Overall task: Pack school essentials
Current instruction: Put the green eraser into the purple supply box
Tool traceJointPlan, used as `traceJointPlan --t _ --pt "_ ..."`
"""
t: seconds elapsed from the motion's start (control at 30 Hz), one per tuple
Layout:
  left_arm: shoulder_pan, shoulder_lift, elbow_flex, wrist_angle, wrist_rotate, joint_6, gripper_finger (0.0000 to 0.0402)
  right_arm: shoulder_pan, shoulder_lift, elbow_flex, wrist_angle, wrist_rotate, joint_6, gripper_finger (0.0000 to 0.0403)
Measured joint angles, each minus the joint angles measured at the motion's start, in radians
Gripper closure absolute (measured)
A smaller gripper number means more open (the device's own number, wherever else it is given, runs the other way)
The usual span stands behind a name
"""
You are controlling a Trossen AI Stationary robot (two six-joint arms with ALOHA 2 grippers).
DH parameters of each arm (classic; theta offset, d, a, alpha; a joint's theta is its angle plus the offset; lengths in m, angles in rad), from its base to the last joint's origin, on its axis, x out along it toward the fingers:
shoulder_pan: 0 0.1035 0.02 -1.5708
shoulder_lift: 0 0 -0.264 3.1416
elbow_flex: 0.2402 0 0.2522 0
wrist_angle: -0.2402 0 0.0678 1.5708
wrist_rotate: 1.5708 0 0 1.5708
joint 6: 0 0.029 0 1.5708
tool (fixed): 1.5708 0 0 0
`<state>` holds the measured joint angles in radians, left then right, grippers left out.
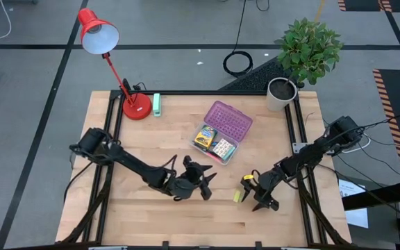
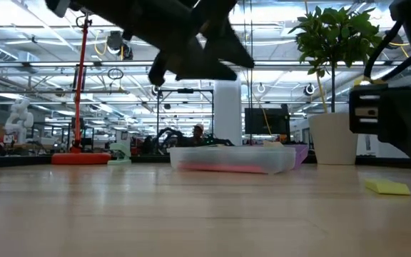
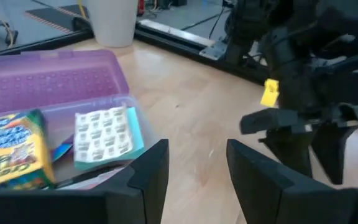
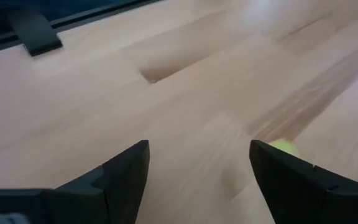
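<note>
Right tool (image 1: 261, 196) hangs over the tabletop (image 1: 151, 208) near its right rail, fingers spread apart with nothing between them. You see the tiny yellow eraser (image 1: 237, 197) lying flat on the wood just beside that tool, on the side toward the table's middle; from the right wrist camera it shows as a yellow-green edge (image 4: 283, 147) peeking out beside one finger (image 4: 291, 180). In the low view the eraser (image 2: 387, 187) rests alone on the bare wood, not touched by anything.

Left tool (image 1: 203, 182) sits off the surface near the middle of the tabletop, just below the clear case (image 1: 217, 146), its fingers open and empty. Its wrist camera looks past both fingers (image 3: 151, 171) at the case's near corner.

The case lies open, purple lid (image 1: 228, 119) folded back toward the far edge. Inside you can make out the green-yellow crayon box (image 3: 8, 152), the small patterned pack (image 3: 104, 134) next to it, and something pink along the bottom wall (image 2: 220, 168); other contents are too small to tell.

At the far edge: red lamp (image 1: 136, 105), mint-green block (image 1: 156, 104) just beside its base, potted plant (image 1: 281, 92) at the right corner.
</note>
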<state>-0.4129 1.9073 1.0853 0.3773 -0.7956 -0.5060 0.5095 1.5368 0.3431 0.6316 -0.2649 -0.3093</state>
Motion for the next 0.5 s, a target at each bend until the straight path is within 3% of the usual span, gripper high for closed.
traceJointPlan --t 0.2,0.5 --pt "0.000 0.007 0.047 -0.012 0.010 0.043 0.0238 -0.044 0.000 0.000 0.088 -0.002 -0.035 0.0139" --pt "0.000 0.007 0.079 -0.016 0.009 0.103 0.0238 -0.169 0.000 0.001 0.073 -0.082 -0.060 0.0144"
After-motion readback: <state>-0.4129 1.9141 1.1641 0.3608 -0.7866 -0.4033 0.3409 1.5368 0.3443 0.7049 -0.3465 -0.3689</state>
